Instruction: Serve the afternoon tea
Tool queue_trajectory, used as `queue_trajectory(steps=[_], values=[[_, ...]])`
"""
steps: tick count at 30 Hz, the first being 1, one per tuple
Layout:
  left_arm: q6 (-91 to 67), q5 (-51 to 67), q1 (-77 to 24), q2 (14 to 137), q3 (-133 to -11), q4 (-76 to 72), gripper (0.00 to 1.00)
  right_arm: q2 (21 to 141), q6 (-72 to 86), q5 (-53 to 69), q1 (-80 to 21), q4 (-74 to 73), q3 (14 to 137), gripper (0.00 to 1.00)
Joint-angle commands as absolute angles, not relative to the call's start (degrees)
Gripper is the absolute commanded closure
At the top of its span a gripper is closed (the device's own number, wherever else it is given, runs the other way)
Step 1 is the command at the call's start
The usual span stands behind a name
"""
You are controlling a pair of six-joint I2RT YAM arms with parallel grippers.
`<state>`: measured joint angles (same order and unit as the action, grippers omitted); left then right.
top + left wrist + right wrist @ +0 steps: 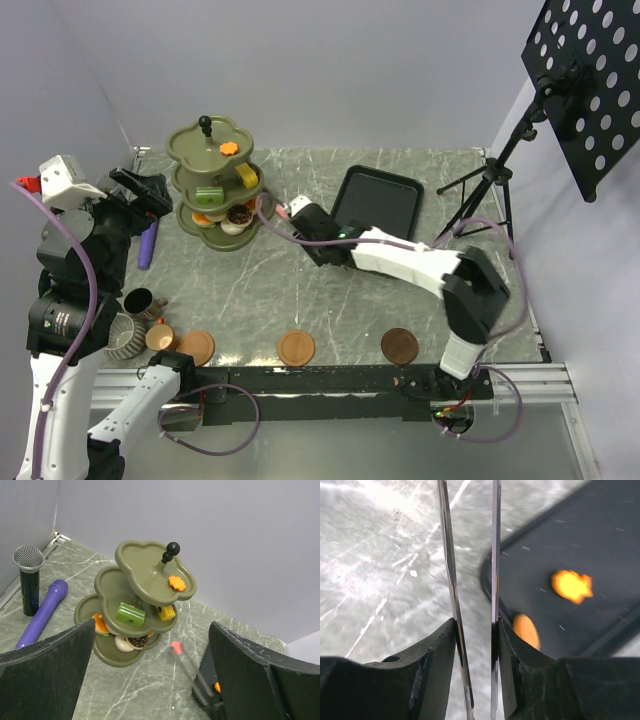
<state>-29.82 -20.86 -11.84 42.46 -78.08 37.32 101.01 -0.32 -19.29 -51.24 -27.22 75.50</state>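
Note:
The olive-green three-tier stand [212, 180] holds an orange pastry [229, 148] on top, green [208, 195] and yellow pieces in the middle, and orange, brown and white ones at the bottom. It also shows in the left wrist view [150, 575]. My right gripper [303, 217] is shut on metal tongs [447, 555], whose empty pink tips are just right of the stand's bottom tier. My left gripper [140, 190] is open and empty, left of the stand. Three cups [138, 302] stand at the near left; three brown saucers [296, 348] lie along the near edge.
A black tray [375, 200] lies at the back right; blurred orange spots [571, 586] show on it in the right wrist view. A purple microphone [148, 243] lies and a black one [29, 580] stands upright left of the stand. A tripod stand [490, 175] rises at the right.

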Motion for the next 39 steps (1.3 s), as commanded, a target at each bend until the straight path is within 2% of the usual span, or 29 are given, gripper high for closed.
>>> queue_trajectory(steps=[1, 7, 12, 28, 36, 39], values=[[-30.6, -20.8, -12.0, 42.0, -78.4, 35.2, 0.00, 91.2, 2.7, -23.6, -51.9, -31.8, 74.2, 0.69], [-30.5, -20.2, -12.0, 42.5, -78.3, 34.6, 0.00, 83.9, 3.1, -25.9, -52.5, -38.4, 81.7, 0.70], [-30.1, -20.3, -12.1, 42.5, -78.4, 34.1, 0.00, 83.2, 0.5, -25.4, -53.7, -40.3, 91.5, 0.70], [-30.0, -20.3, -12.9, 41.7, -78.0, 34.6, 0.00, 103.3, -12.0, -20.7, -58.6, -39.5, 120.8, 0.70], [-29.8, -20.9, -13.0, 41.0, -77.9, 34.8, 0.00, 111.0, -12.8, -18.7, -58.5, -40.0, 128.0, 0.69], [-29.6, -21.2, -13.0, 40.8, -77.9, 34.9, 0.00, 112.1, -12.5, -18.5, -58.5, -40.8, 129.5, 0.64]])
